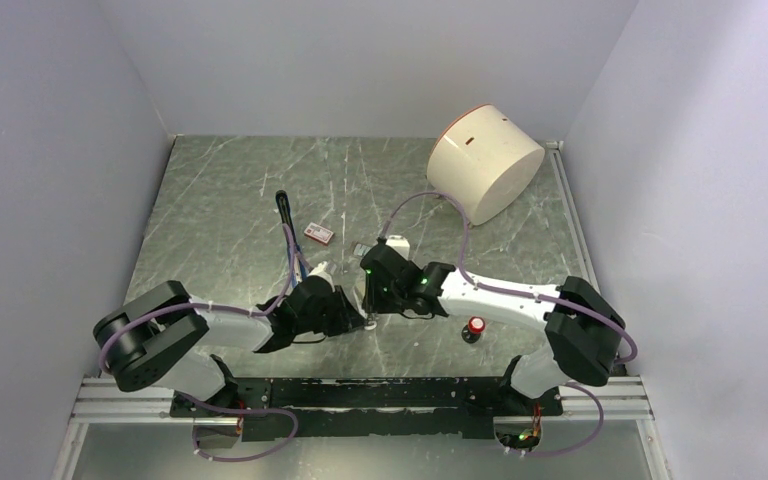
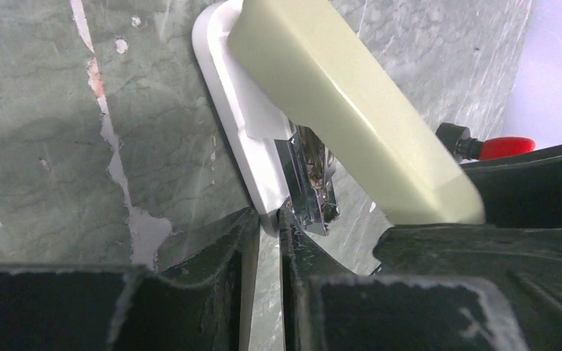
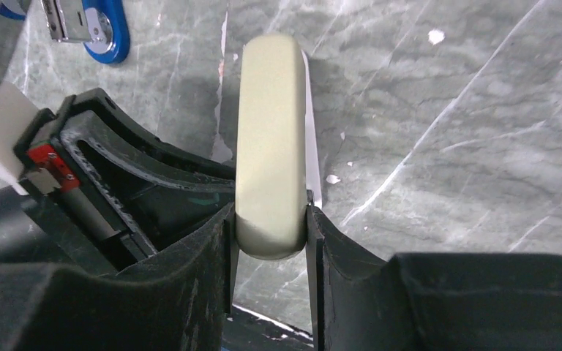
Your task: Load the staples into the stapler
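Observation:
The staples box (image 1: 318,233), pinkish-red and white, lies flat on the table beyond both grippers. The slim blue stapler (image 1: 287,225) lies to its left, with the black arm at its far end. Its blue end and silver metal also show in the right wrist view (image 3: 102,33). My right gripper (image 3: 271,219) is shut on the end of a beige oblong bar (image 3: 271,131). My left gripper (image 2: 267,216) is shut on the near end of that bar's white base plate (image 2: 238,110), next to its silver metal part (image 2: 307,183). The two grippers meet at the table's near middle (image 1: 365,300).
A large white cylinder (image 1: 485,160) lies tipped at the back right. A small red-capped black knob (image 1: 475,328) stands near the right arm and also shows in the left wrist view (image 2: 483,146). Grey walls close in the table on three sides.

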Robot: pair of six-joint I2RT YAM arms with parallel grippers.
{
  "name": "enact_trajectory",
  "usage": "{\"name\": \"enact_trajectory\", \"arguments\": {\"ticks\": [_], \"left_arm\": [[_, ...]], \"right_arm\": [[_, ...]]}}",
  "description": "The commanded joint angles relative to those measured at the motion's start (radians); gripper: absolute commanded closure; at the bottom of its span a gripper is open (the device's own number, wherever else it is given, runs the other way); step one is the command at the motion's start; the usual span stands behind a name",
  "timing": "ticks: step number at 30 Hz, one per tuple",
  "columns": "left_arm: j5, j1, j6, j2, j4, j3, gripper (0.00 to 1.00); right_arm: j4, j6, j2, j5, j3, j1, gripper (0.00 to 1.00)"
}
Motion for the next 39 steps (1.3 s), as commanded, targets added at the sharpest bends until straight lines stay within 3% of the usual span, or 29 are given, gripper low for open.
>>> {"name": "enact_trajectory", "arguments": {"ticks": [1,13,25,39], "left_arm": [[-0.028,-0.023,0.023,0.066,-0.109,-0.021,0.79],[-0.036,-0.035,0.008,0.078,-0.151,-0.024,0.80],[-0.066,-0.035,-0.005,0.070,-0.160,-0.039,0.80],[-0.084,-0.035,-0.026,0.049,-0.176,-0.047,0.80]], "right_arm": [[0.010,-0.053,-0.005,0.083,0.074,-0.012,0.80],[-0.007,-0.233,0.127,0.183,0.235,-0.062,0.71],[0.081,-0.335,0.284,0.127,0.308,-0.093,0.64],[0.127,-0.348,0.322,0.005,0.307,-0.121,0.52]]}}
